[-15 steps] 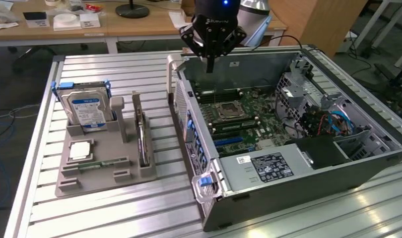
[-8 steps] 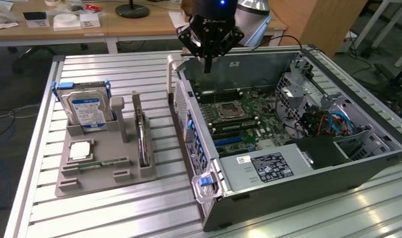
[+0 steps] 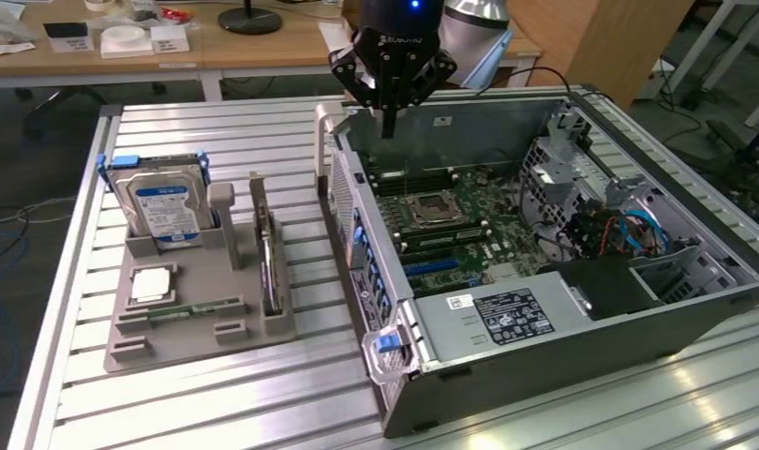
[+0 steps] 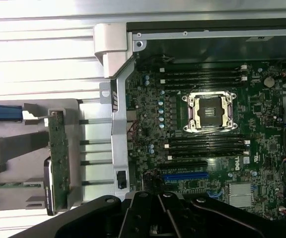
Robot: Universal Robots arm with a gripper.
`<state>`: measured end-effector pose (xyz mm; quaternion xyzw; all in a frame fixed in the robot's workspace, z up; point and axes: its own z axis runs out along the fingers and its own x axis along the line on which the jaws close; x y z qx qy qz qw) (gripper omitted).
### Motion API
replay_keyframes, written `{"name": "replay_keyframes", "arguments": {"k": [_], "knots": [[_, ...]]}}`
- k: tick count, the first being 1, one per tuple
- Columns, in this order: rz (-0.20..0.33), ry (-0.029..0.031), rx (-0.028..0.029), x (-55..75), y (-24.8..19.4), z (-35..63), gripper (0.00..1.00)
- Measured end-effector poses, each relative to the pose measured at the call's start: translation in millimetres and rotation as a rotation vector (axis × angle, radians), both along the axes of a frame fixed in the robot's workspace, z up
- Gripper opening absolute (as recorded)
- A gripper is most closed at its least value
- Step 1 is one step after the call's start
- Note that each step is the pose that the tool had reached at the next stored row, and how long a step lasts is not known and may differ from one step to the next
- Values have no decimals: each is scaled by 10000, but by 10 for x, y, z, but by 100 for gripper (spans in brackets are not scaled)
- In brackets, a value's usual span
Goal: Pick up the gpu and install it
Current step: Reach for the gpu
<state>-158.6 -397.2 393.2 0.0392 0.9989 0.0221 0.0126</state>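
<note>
Your gpu (image 3: 270,258) is a thin dark card standing on edge in a slot along the gray holder's (image 3: 186,328) edge facing the open computer case (image 3: 580,328). The wrist view shows its green board edge (image 4: 59,148). A hard drive (image 3: 165,208) stands at the holder's back corner, and a memory stick (image 3: 184,308) lies flat near the front edge. The gripper (image 3: 386,127) hangs over the case's back corner, fingers pressed together on nothing. The case's side wall (image 3: 354,234) rises between it and the card.
</note>
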Motion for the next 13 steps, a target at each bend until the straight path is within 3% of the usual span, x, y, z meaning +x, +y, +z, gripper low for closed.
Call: {"name": "replay_keyframes", "arguments": {"k": [13], "knots": [[0,-1,1,-73,1,0,11]]}}
